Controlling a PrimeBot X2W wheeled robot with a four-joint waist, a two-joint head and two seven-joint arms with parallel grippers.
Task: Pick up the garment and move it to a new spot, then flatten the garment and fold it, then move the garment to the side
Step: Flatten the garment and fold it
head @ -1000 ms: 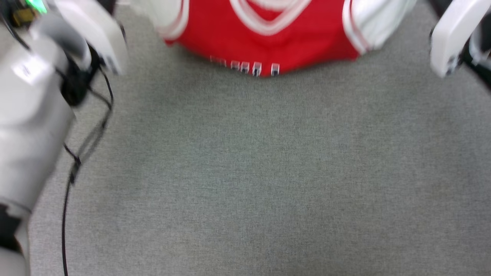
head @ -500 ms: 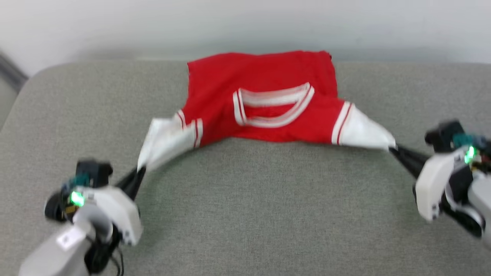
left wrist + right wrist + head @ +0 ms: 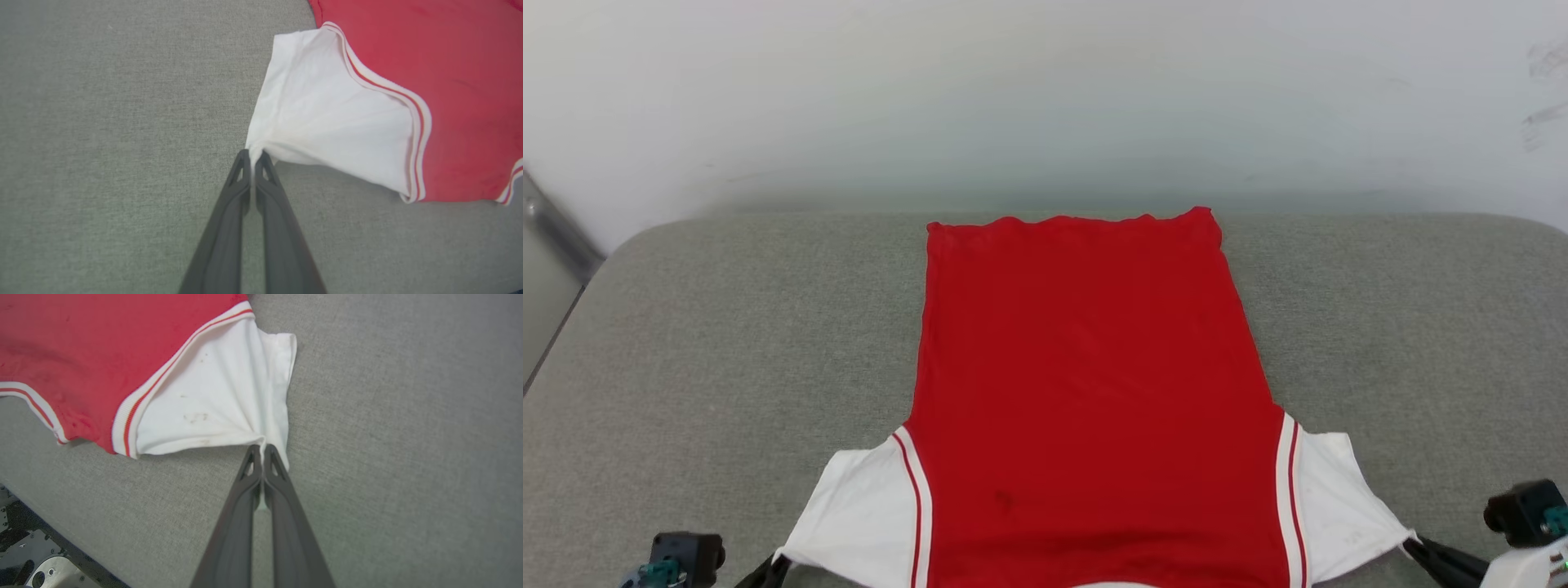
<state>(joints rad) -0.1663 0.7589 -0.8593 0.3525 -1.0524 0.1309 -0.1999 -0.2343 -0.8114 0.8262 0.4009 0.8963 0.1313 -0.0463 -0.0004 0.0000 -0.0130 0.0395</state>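
Observation:
The garment [image 3: 1086, 376], a red jersey with white sleeves, lies spread flat on the grey cushion, plain red side up, hem toward the wall and shoulders toward me. My left gripper [image 3: 772, 562] at the bottom left is shut on the tip of one white sleeve [image 3: 327, 118], the fabric pinched between the dark fingers [image 3: 253, 157]. At the bottom right my right gripper [image 3: 1414, 545] is shut on the tip of the other white sleeve [image 3: 216, 400], with cloth bunched at its fingertips [image 3: 261, 451]. Both sleeves are pulled outward and taut.
A grey fabric surface [image 3: 727, 343] stretches wide on both sides of the jersey. A pale wall [image 3: 1045, 98] rises behind its far edge. The robot's dark base [image 3: 24, 559] shows below the near edge in the right wrist view.
The jersey, bunched with its collar showing half a second ago, now lies stretched flat. Both grippers have drawn back toward me, each still holding a sleeve. The head camera has also tilted up.

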